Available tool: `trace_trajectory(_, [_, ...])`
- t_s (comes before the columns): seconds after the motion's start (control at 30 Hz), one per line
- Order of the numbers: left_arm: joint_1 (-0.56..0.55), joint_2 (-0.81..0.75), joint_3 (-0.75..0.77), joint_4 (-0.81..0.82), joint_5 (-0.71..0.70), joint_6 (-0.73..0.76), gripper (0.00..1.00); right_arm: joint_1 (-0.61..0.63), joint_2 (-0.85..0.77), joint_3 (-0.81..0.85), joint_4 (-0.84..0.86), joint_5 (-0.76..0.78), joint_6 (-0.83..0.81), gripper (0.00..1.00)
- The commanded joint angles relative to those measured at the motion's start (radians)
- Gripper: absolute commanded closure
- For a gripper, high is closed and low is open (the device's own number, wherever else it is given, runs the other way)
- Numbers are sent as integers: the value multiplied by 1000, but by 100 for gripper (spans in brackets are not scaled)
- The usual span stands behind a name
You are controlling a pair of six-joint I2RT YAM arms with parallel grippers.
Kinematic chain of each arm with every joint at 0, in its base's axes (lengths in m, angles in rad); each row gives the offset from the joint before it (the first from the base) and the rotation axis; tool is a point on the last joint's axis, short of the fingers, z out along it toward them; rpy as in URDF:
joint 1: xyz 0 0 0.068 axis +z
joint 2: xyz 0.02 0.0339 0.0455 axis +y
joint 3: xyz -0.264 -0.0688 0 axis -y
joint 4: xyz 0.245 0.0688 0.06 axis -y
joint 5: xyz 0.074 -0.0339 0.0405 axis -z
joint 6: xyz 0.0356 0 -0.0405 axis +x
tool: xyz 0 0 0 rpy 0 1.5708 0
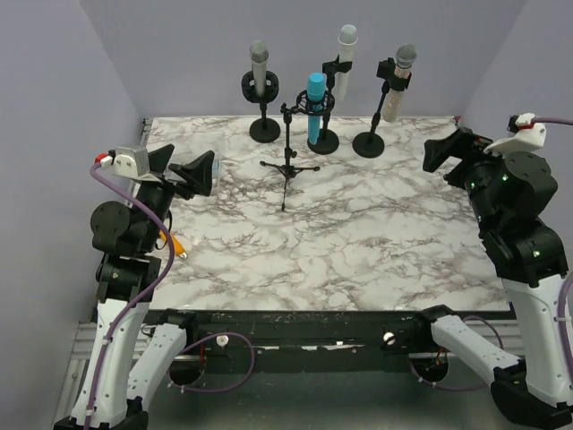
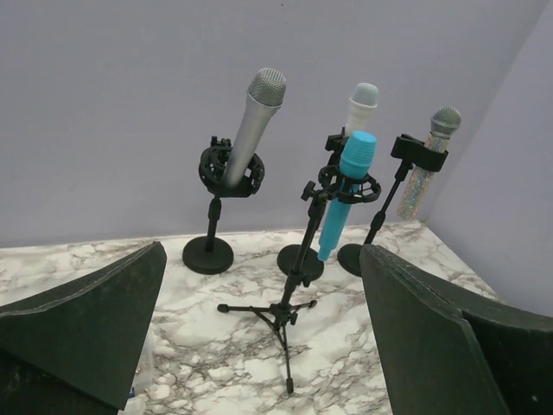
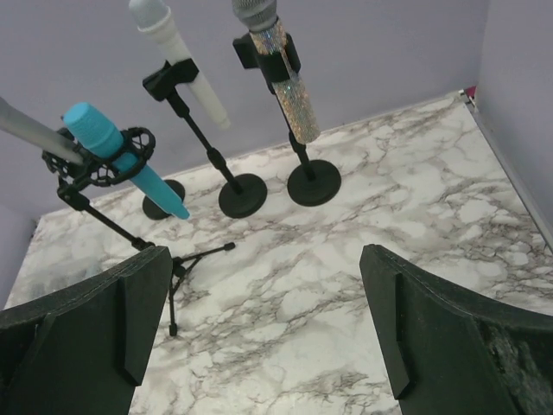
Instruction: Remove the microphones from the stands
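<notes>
Four microphones stand at the back of the marble table (image 1: pixel 358 242). A silver microphone (image 1: pixel 259 67) sits in a ring mount on a round-base stand. A blue microphone (image 1: pixel 315 109) sits in a ring mount on a thin tripod stand (image 1: pixel 288 167). A white microphone (image 1: pixel 346 49) and a glittery microphone (image 1: pixel 399 85) sit in clips on round-base stands. In the left wrist view the silver microphone (image 2: pixel 255 121) and the blue microphone (image 2: pixel 346 194) are ahead. My left gripper (image 1: pixel 192 175) is open and empty at the left edge. My right gripper (image 1: pixel 452 152) is open and empty at the right edge.
Purple walls close in the table at the back and on both sides. The tripod's legs (image 2: pixel 285 316) spread out over the marble in front of the round bases (image 3: pixel 313 182). The marble between the stands and the arm bases is mostly bare.
</notes>
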Motion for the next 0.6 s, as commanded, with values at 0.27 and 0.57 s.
trace_trajectory(0.27, [-6, 103, 20, 41, 117, -79, 1, 7, 91, -451, 329, -317, 123, 0])
trace_trajectory(0.57, [-8, 163, -1, 95, 218, -79, 1, 233, 500, -577, 852, -455, 45, 0])
